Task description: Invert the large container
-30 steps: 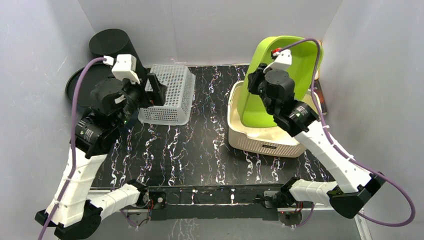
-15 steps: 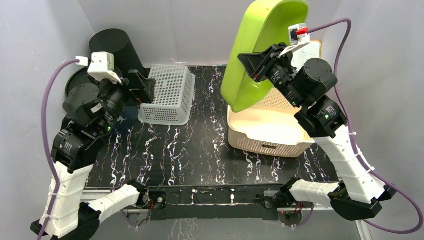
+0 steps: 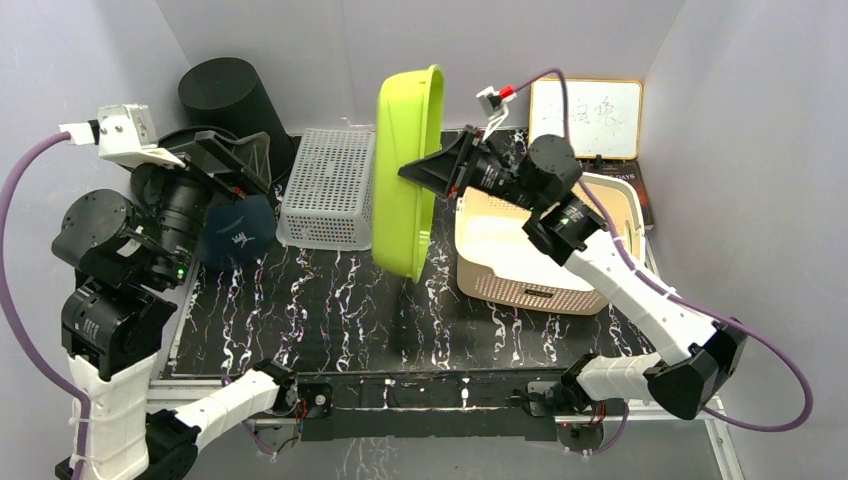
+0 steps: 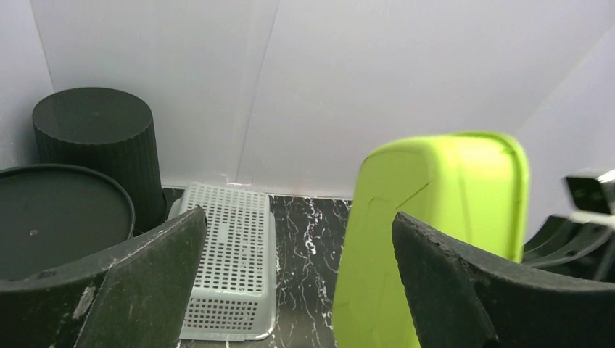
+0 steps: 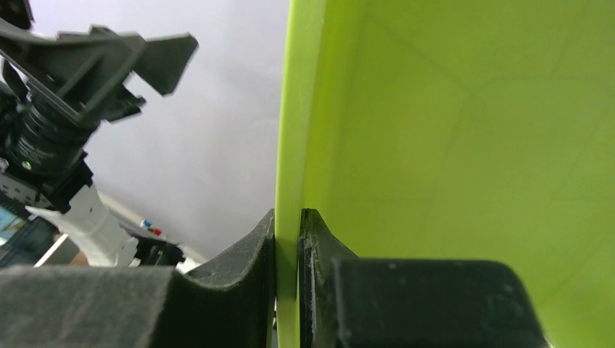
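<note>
Right claw [image 3: 412, 172] is pinching the rim of the lime-green tub [image 3: 400, 225], one finger on each side of the wall. The tub is standing on edge over the black marbled surface [image 3: 330, 300], between the white perforated basket [image 3: 335, 185] and the beige basket [image 3: 530, 270], its opening facing the beige one. Left claw [image 3: 245, 165] is hovering spread wide and empty near the upturned black bucket [image 3: 225, 95], well apart from the tub.

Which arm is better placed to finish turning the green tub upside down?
Right. The right tool is shut on the rim of the green tub, holding it up on edge. The left tool is open, holds nothing, and sits off by the black bin.
</note>
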